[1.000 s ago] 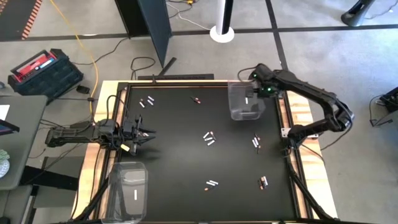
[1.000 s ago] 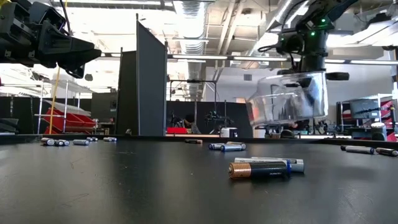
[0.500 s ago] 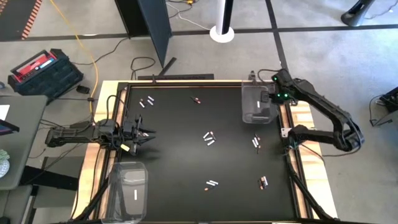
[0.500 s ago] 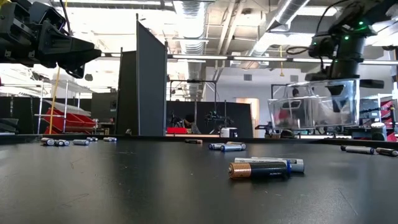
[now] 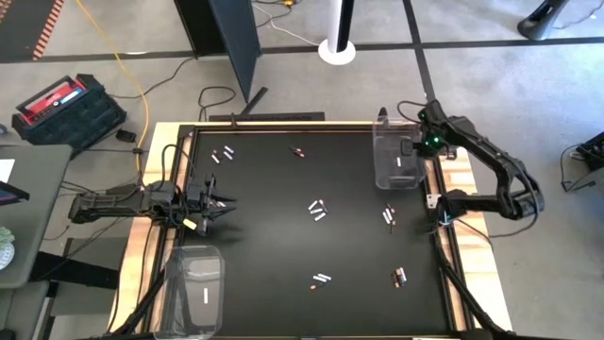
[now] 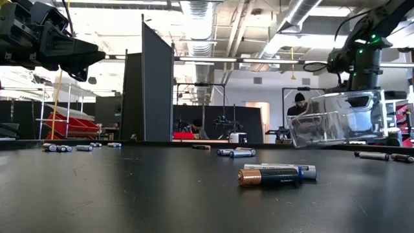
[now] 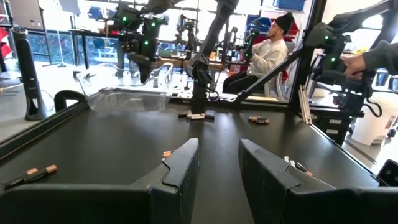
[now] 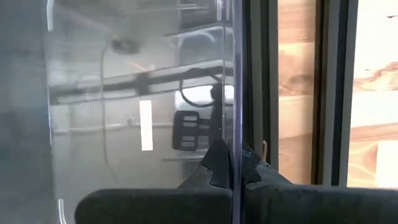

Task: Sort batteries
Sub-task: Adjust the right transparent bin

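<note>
Right claw [image 8: 231, 163] clamped tight on the wall of a clear bin [image 5: 396, 161], holding it tilted just above the worktop [image 5: 274, 227] at the far right corner; low view shows the bin [image 6: 339, 118] canted, near edge down. One white label strip visible inside the bin.

Left claw [image 5: 215, 206] parked over the left edge of the worktop, fingers [image 7: 181, 168] partly apart, nothing between them.

Second clear bin [image 5: 196, 288] sitting at the near left corner, one white label strip inside.

Batteries [image 5: 317, 209] scattered loose on the worktop relative to the held bin: small cluster at centre, pair just near-side of the bin, two pairs along the near edge, few at the far left corner, one along the far edge. Low view: copper-and-dark cell [image 6: 268, 177] lying against a silver one, closest to camera.

Person seated beyond the worktop in left wrist view.
</note>
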Robot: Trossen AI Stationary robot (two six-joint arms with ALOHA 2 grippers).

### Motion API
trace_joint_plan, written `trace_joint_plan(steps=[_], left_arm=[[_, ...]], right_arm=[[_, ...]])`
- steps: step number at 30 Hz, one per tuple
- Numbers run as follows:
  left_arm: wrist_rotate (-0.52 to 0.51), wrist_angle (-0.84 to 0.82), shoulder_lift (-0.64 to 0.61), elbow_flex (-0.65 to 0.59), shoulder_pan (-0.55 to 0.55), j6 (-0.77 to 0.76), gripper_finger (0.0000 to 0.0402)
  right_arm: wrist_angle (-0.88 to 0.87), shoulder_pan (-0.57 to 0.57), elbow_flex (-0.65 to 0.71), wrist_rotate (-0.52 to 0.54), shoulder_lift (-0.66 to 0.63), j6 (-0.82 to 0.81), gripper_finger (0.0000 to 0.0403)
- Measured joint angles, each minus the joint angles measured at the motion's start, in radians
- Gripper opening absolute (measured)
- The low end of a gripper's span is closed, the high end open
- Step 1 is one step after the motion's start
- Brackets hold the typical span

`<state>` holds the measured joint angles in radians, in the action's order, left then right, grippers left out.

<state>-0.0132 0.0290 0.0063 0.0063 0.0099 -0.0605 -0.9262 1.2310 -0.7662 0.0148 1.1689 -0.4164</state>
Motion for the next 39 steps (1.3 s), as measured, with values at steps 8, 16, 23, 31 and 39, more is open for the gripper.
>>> trace_joint_plan(steps=[8,16,23,31,39], left_arm=[[0.000,0.000,0.000,0.000,0.000,0.000,0.0112],[0.000,0.000,0.000,0.000,0.000,0.000,0.0112],[0.000,0.000,0.000,0.000,0.000,0.000,0.0112],[0.000,0.000,0.000,0.000,0.000,0.000,0.0112],[0.000,0.000,0.000,0.000,0.000,0.000,0.0112]], right_arm=[[0.044,0.012,0.005,0.011,0.066,0.008,0.0010],[0.048,0.012,0.005,0.029,0.080,0.029,0.0053],[0.045,0.012,0.005,0.044,0.073,0.034,0.0083],[0.040,0.013,0.005,0.078,-0.022,0.050,0.0110],[-0.035,0.014,0.005,0.117,-0.071,0.085,0.0112]])
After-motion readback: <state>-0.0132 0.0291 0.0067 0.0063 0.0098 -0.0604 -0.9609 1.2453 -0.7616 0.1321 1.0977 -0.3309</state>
